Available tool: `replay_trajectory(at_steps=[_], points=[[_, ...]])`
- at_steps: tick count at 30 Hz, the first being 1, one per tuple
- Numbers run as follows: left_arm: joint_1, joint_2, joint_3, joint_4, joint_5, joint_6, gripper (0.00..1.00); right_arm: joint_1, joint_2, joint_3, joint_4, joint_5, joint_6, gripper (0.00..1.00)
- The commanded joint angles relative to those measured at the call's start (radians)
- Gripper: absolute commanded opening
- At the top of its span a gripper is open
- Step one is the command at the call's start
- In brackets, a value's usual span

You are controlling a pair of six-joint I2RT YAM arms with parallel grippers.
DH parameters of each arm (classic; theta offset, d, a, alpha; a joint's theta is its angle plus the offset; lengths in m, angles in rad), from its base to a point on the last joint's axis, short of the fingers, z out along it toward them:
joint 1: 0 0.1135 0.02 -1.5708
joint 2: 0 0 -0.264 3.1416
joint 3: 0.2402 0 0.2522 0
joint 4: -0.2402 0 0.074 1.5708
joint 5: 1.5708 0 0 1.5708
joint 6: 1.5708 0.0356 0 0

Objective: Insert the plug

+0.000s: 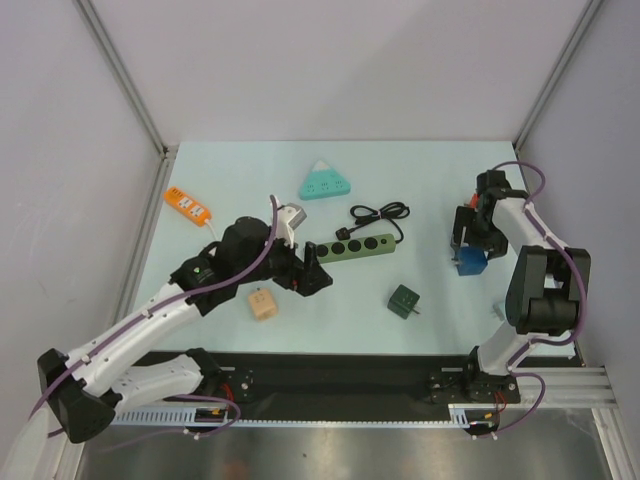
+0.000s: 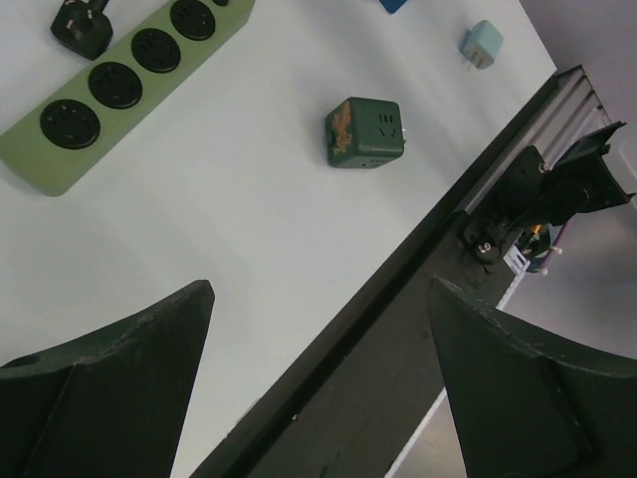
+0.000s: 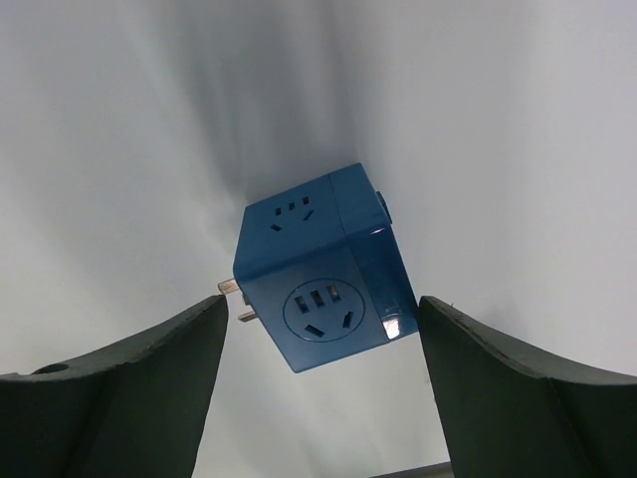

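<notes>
The left gripper hangs released, its two dark fingers spread wide with only pale table between them. It is held high, just in front of the near end of an olive green power strip. The strip lies flat and carries a row of round black sockets. The black plug lies on the table just beside the strip's far edge, in none of the sockets. Its black cord is coiled behind it. Toward the near rail sits a dark green cube socket, with an orange scuff on one face and tiny markings too small to read. Beyond that is a small pale blue adapter. At the right side of the table the right gripper is also unclenched. Its fingers stand either side of a blue cube socket, close to it but not clamped on it. The blue cube shows slotted outlet faces and two metal prongs, with no readable writing. Farther left are a tan cube, a white adapter, a teal triangular socket block and an orange strip.
</notes>
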Motion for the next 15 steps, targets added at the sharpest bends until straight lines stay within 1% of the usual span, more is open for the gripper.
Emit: replay_trajectory(at_steps=[1,4,6,8,10,14,15], points=[[0.008,0.017,0.03,0.047,0.087,-0.041,0.94,0.025,-0.029,0.013,0.002,-0.051,-0.005,0.84],[0.008,0.025,0.034,0.047,0.081,-0.035,0.94,0.021,-0.071,0.044,-0.033,0.001,-0.006,0.86],[0.008,0.031,0.033,0.047,0.078,-0.034,0.94,0.006,-0.083,0.043,-0.044,0.004,-0.019,0.86],[0.006,0.046,0.036,0.047,0.085,-0.031,0.94,-0.011,-0.094,-0.006,-0.024,-0.016,-0.029,0.89],[0.008,0.057,0.043,0.039,0.102,-0.018,0.94,-0.001,-0.114,-0.061,0.027,-0.013,-0.043,0.92],[0.008,0.058,0.06,0.005,0.102,0.008,0.95,-0.016,-0.071,-0.062,0.044,0.012,-0.059,0.91],[0.008,0.057,0.063,0.002,0.098,0.012,0.94,-0.02,-0.062,-0.056,0.045,-0.012,-0.062,0.91]])
